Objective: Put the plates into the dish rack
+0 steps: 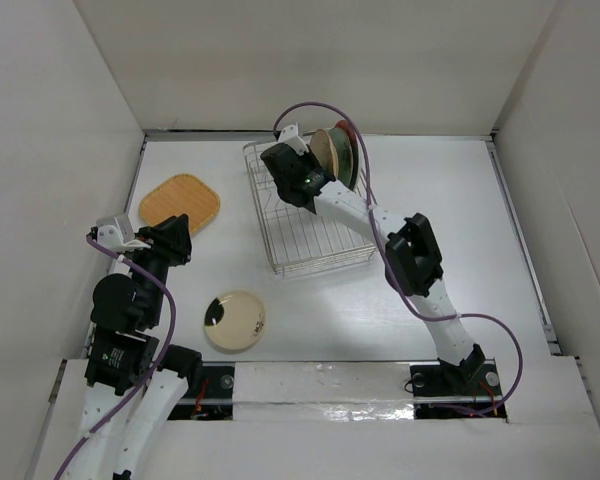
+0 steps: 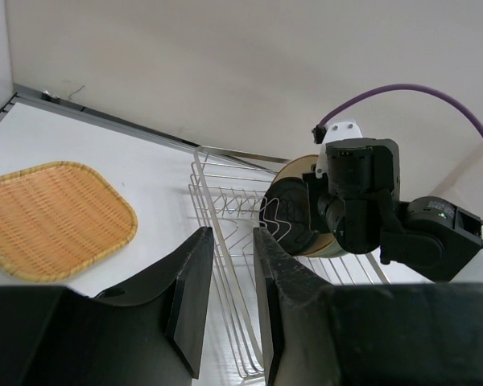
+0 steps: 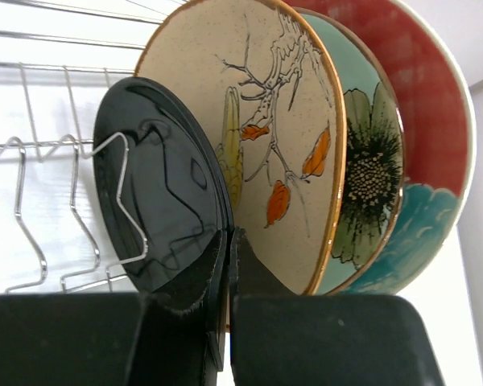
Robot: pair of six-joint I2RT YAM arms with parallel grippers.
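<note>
Right pincer (image 3: 228,241): clamped on the rim of the black plate (image 3: 157,217), which stands upright in the dish rack (image 1: 300,235) at the far edge of the bench (image 1: 460,250). The cream plate (image 3: 258,121), teal plate (image 3: 370,169) and red plate (image 3: 423,88) stand behind it. Left pincer (image 2: 229,241): narrowly parted, empty. The orange plate (image 1: 180,203) lies near the left edge and the pale yellow plate (image 1: 234,321) near the near edge.

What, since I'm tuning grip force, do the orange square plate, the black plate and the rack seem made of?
Orange plate: woven bamboo or rattan by its look, matte; fine basket weave shows. Black plate: probably glazed ceramic, maybe glass or plastic; glossy, with sharp reflections. Dish rack: thin metal wire, shiny silver, bent into tines.
</note>
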